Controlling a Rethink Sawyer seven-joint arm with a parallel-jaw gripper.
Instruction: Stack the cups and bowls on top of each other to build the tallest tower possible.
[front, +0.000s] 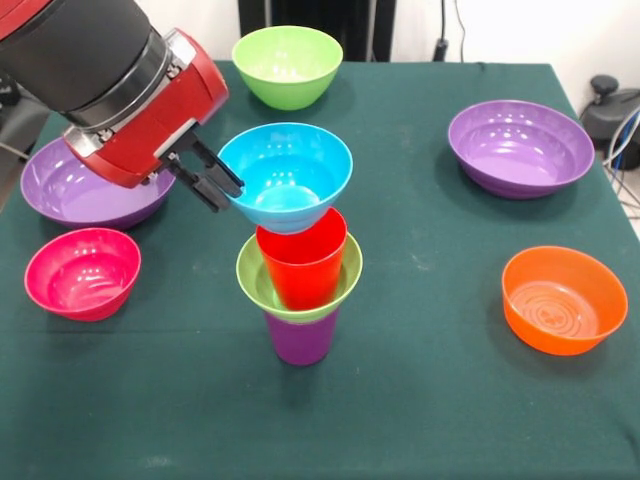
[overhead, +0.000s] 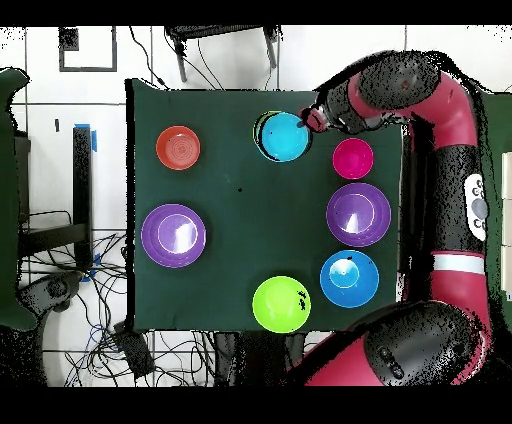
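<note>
A dark green cloth covers the table (front: 440, 400), and near its middle the tower (front: 300, 290) stands as a purple cup (front: 300, 340) carrying a lime green bowl (front: 255, 275) with a red cup (front: 302, 262) nested inside. The pincer (front: 215, 180) is clamped on the rim of a small blue bowl (front: 285, 175) held, slightly tilted, above the red cup. All the bowls look empty; releasing off-centre could tip the blue bowl off, or topple the narrow stack.

Front camera near, angled down; overhead straight down; shared table (front: 420, 400).
</note>
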